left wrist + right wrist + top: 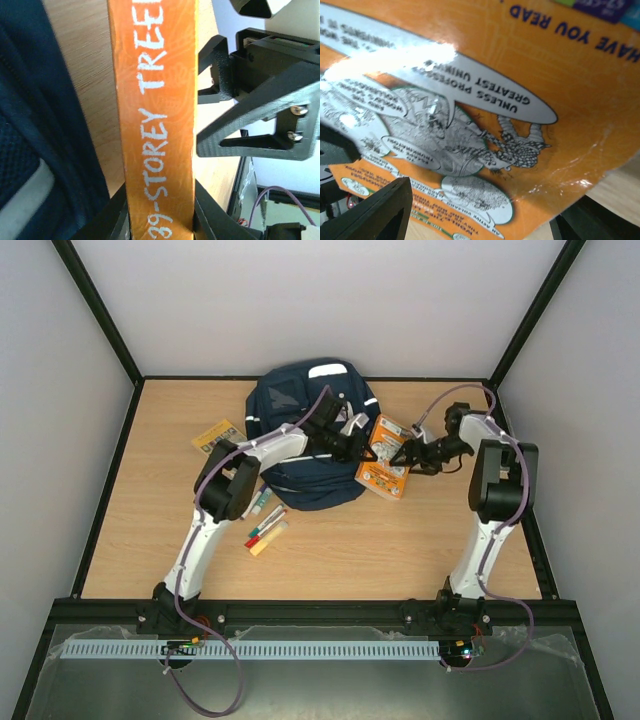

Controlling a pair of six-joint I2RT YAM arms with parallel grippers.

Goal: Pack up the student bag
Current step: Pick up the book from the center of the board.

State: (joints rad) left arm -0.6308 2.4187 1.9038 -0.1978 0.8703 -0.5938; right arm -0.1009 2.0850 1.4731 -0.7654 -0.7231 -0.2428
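Two white robot arms meet over a glossy orange paperback book (385, 465) at the back of a light wooden table (450, 540); the large navy blue fabric backpack with white reflective stripes (290, 400) lies flat at the centre rear of the table, close to the back wall, with the book just beside its right edge; the left gripper (362, 448) reaches across the bag's front to the book, and in its wrist view the orange spine, lettered in white "39-STOREY TREE", runs straight up between its dark fingers (107, 222), which sit narrow against either face with no gap showing, so the book is clamped there; the right gripper (408, 457) comes in from the book's other side, its black fingers (375, 210) spread wide at the lower corners of its own wrist view while the cartoon-covered back of the book, curved and catching glare, fills the space above them; whether those fingers touch the cover cannot be told; to the left of the bag a flat yellow card (216, 432) lies on the wood, and in front of the bag, near the left arm, a small cluster of coloured marker pens (265, 525) lies side by side
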